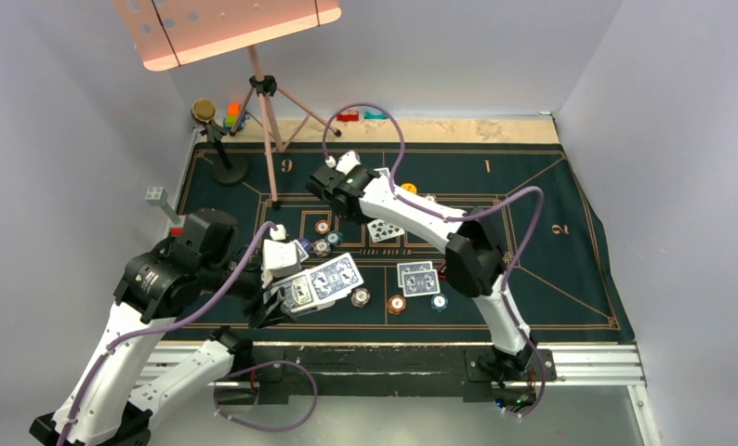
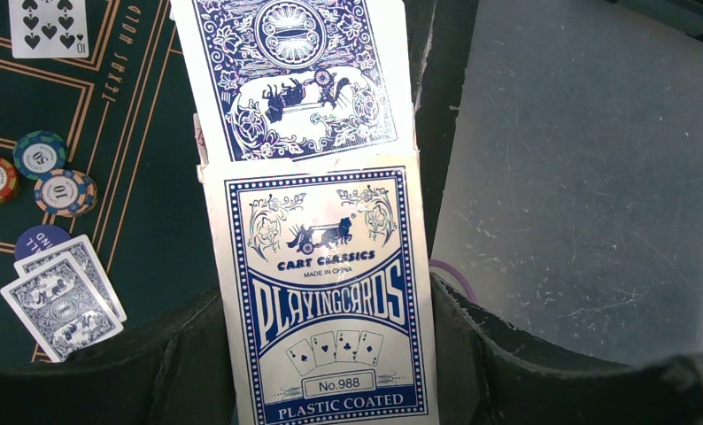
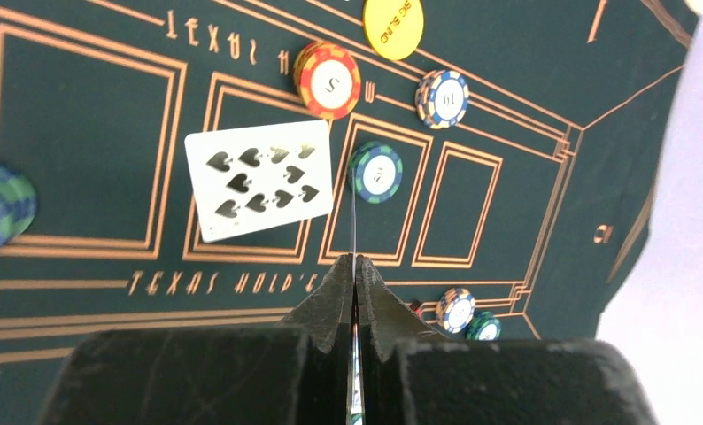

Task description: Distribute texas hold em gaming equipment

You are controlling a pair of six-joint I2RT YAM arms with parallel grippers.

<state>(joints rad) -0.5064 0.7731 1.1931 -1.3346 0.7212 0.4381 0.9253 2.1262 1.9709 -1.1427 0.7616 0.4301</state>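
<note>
- The right pincer (image 3: 355,285) is pressed together on one playing card (image 3: 353,212), held edge-on. The card's long axis runs 6 to 12 o'clock in the right wrist view, straight out from the tips.
- The card is held over the mat (image 3: 82,133). Whether it touches the mat cannot be told.
- A teal chip (image 3: 375,172) sits in a printed frame just at 1 o'clock of the card's far end.
- The ten of spades (image 3: 259,181) is laid face up at 10 o'clock of the tips, tilted across a frame line. A bare frame is left at 2 o'clock.
- Judged: a lay-down of the held card comes next. A wrist roll would be needed to get it flat, and the teal chip is in the way of the nearest frame.
- An orange chip (image 3: 328,80), a blue-white chip (image 3: 443,98) and a yellow disc (image 3: 393,27) are seen at 12 to 1 o'clock, farther off.
- The left pincer (image 2: 326,354) is clamped on the card box (image 2: 326,266), long axis 6 to 12 in its own view. A patterned-back piece (image 2: 295,71) sticks out of the far end; flap or cards cannot be told.
- In the top view the box is held at 8 o'clock of mat centre and the right pincer at 10 o'clock.
- A face-down pair (image 1: 419,278) is laid at 5 o'clock of centre, apart from both pincers.
</note>
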